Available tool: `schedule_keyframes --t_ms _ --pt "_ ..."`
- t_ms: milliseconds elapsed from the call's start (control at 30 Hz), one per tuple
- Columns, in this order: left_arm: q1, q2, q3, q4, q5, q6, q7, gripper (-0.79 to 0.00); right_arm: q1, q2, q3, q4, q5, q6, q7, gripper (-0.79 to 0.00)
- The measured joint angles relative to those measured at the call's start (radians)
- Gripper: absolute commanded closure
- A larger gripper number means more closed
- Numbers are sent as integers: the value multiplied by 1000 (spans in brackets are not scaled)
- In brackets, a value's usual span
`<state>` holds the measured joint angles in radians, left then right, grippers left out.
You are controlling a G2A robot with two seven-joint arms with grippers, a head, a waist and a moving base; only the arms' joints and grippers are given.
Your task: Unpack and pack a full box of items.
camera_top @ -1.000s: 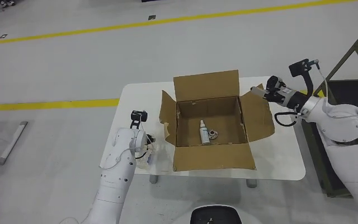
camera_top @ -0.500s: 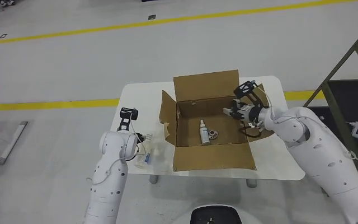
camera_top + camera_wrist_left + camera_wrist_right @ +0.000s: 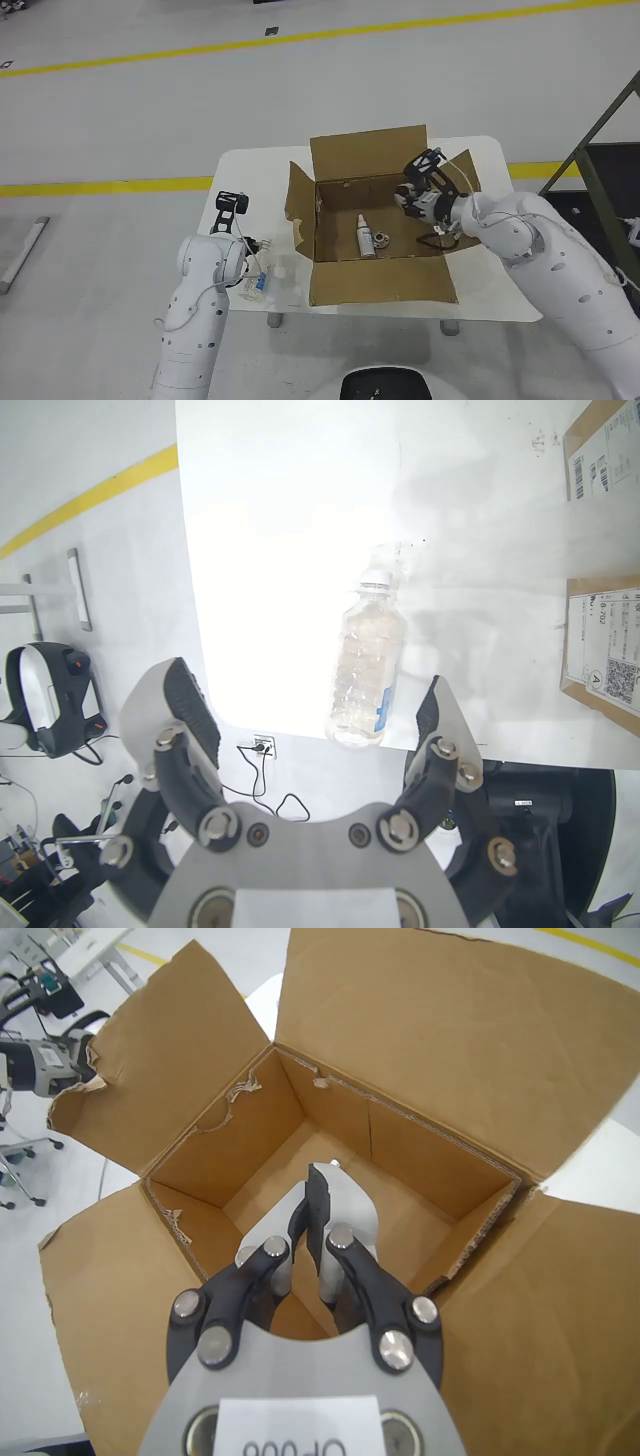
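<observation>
An open cardboard box [image 3: 380, 285] stands in the middle of the white table [image 3: 490, 290]. On its floor lie a white spray bottle [image 3: 364, 236] and a small round item [image 3: 382, 240]. My right gripper [image 3: 403, 195] hovers over the box's right side; in its wrist view the gripper [image 3: 312, 1188] is shut with nothing in it, above the box [image 3: 425, 1053] interior. A clear plastic bottle [image 3: 367, 670] lies on its side at the table's front left edge [image 3: 262, 281]. My left gripper [image 3: 310, 695] hangs open just above it [image 3: 252, 262], not touching.
All box flaps are folded outward; the left flap [image 3: 600, 635] carries labels and lies close to the bottle. The bottle's base reaches the table edge [image 3: 280, 730]. A dark metal rack [image 3: 605, 130] stands to the right of the table.
My right arm swung in from the table's far right to above the box, gripper shut. The left arm drew back slightly, leaving the bottle on the table.
</observation>
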<state>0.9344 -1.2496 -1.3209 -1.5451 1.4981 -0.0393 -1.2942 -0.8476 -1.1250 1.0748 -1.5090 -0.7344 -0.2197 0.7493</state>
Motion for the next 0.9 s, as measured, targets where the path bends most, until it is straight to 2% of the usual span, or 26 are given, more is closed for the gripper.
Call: schedule_keyframes --t_ms 200,333,900 --pt "0 0 0 0 0 0 0 -785 138 -71 -205 39 -1 300 121 0" --pt "0 0 0 0 0 0 0 -785 198 -123 -322 128 15 470 138 0" --pt "0 0 0 0 0 0 0 -785 199 -124 -323 130 18 474 136 0"
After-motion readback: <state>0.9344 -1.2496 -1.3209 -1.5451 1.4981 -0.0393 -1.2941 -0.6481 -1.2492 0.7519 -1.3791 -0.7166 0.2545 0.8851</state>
